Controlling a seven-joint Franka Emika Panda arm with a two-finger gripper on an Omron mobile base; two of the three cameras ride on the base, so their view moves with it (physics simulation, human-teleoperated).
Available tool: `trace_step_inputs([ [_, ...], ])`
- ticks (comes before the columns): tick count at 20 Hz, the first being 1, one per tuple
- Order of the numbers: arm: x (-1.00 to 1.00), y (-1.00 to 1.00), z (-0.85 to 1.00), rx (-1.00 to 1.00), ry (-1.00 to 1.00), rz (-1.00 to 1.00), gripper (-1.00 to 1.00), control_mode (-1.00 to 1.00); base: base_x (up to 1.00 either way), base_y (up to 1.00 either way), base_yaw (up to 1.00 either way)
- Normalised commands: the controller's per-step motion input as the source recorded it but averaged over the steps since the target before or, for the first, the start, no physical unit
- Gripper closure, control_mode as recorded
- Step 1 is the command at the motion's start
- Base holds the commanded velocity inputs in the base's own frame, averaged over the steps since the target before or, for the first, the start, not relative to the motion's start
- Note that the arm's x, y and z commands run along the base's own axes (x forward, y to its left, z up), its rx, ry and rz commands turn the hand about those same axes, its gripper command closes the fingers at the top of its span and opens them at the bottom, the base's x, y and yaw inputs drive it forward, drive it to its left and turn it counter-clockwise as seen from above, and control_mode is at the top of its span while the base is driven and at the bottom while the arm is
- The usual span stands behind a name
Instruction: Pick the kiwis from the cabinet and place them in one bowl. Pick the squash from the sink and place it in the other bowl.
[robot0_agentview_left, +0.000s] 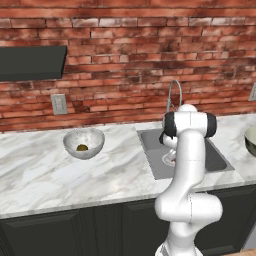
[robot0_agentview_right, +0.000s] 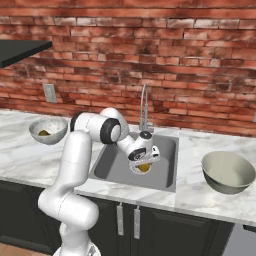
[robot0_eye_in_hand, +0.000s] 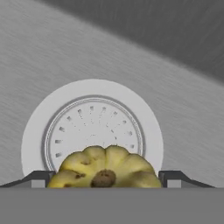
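Observation:
The yellow, ribbed squash (robot0_eye_in_hand: 105, 168) lies on the round drain (robot0_eye_in_hand: 92, 113) at the bottom of the grey sink (robot0_agentview_right: 107, 167). My gripper (robot0_eye_in_hand: 105, 178) reaches down into the basin, one fingertip (robot0_eye_in_hand: 43, 178) against each side of the squash (robot0_agentview_right: 143, 168). It rests on the drain. The pale speckled bowl (robot0_agentview_left: 70, 137) stands on the counter to the left with one olive-green kiwi (robot0_agentview_left: 82, 147) inside. The other bowl (robot0_agentview_right: 228, 172), darker inside, stands to the right of the sink. The dark cabinet (robot0_agentview_left: 30, 62) hangs on the wall at upper left.
A tall curved chrome tap (robot0_agentview_right: 144, 107) rises behind the basin, close over my hand. The marble counter (robot0_agentview_left: 40, 175) runs left and right of the sink. A wall outlet (robot0_agentview_left: 59, 104) sits on the brick wall. Dark lower cupboards (robot0_agentview_right: 165, 225) are below.

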Motion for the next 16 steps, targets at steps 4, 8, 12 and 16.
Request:
trace_step_inputs([
  [4, 0.0, 0.0, -0.12, 0.01, 0.01, 0.0, 1.0, -1.0, 0.0, 0.0, 0.0],
  [8, -0.13, 0.0, 0.07, -0.03, -0.02, 0.0, 1.0, -1.0, 0.0, 0.0, 0.0],
  [12, -0.4, -0.02, 0.23, -0.05, -0.02, 0.0, 1.0, -1.0, 0.0, 0.0, 0.0],
  [16, -0.47, -0.05, 0.39, -0.01, -0.1, 0.0, 1.0, -1.0, 0.0, 0.0, 0.0],
])
